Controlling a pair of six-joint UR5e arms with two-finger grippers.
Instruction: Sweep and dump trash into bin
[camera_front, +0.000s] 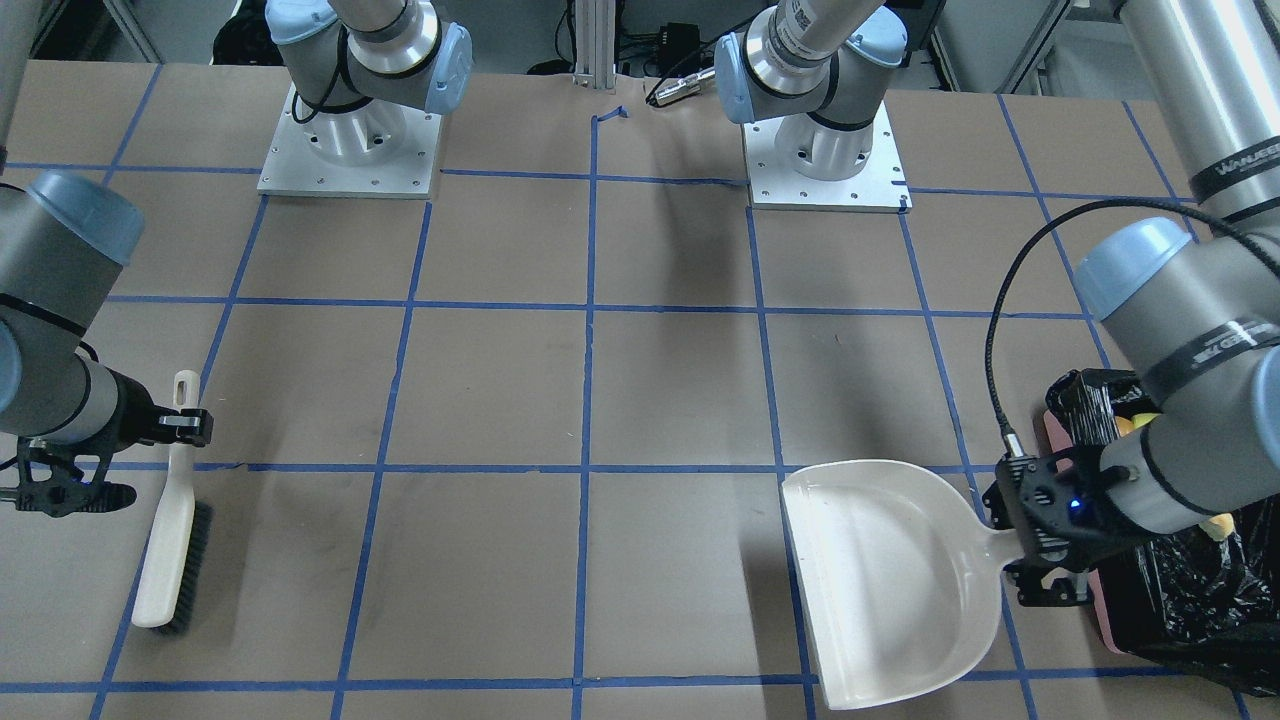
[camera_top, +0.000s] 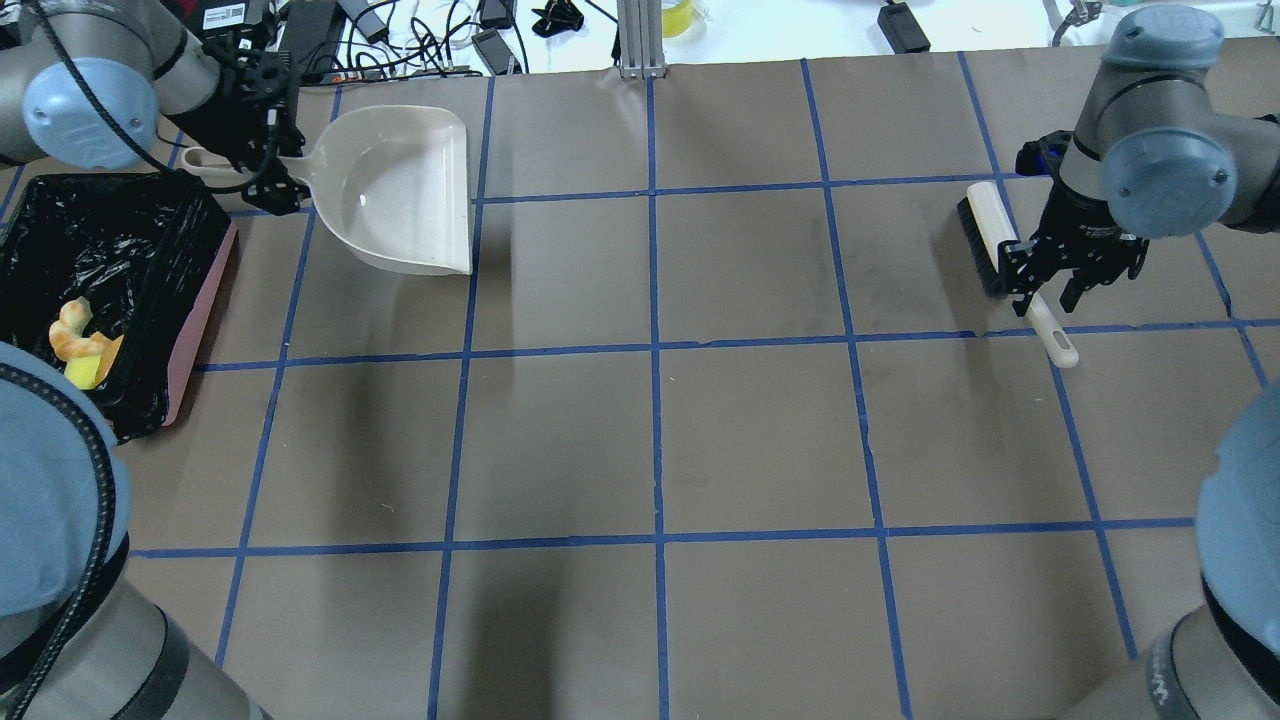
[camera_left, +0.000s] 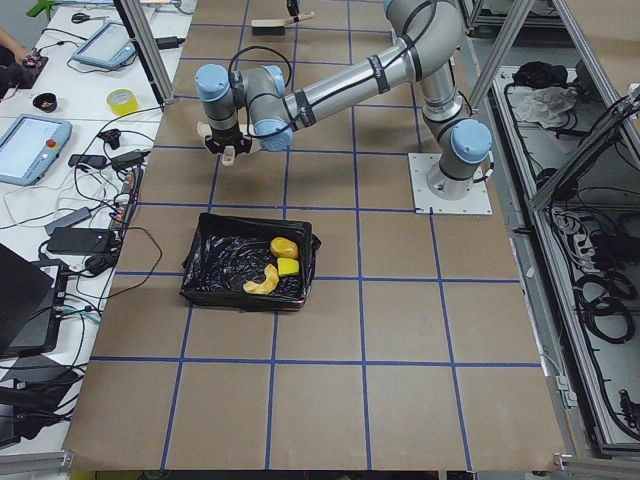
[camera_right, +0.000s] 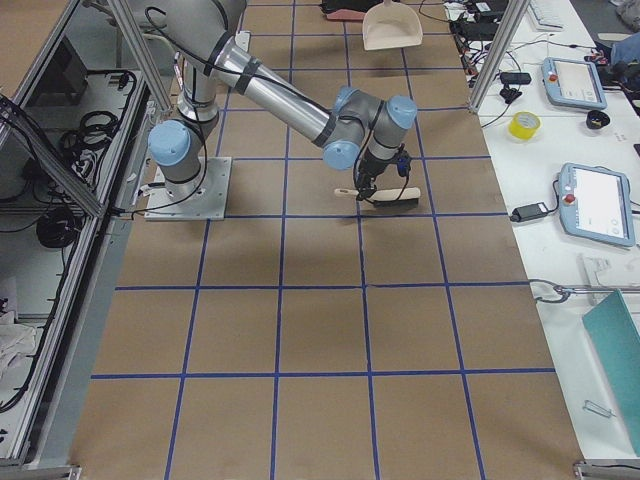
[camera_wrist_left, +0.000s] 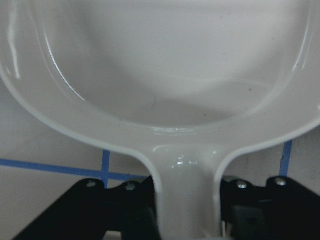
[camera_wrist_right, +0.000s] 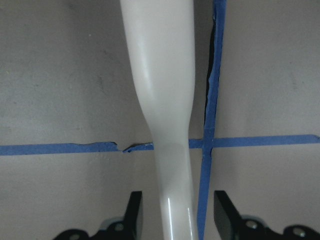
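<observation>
The three trash items lie inside the bin, a pinkish box lined with a black bag: the croissant-like piece, the yellow sponge and the golden-brown lump. The cream-white dustpan is empty and is held above the table beside the bin. My left gripper is shut on the dustpan's handle. The cream brush lies flat on the table. My right gripper is open; its fingers straddle the brush handle with gaps on both sides.
The table is brown paper with a blue tape grid. The two arm bases stand on white plates at the robot's edge. Cables and devices lie beyond the far edge. The bin also shows in the front view behind my left wrist.
</observation>
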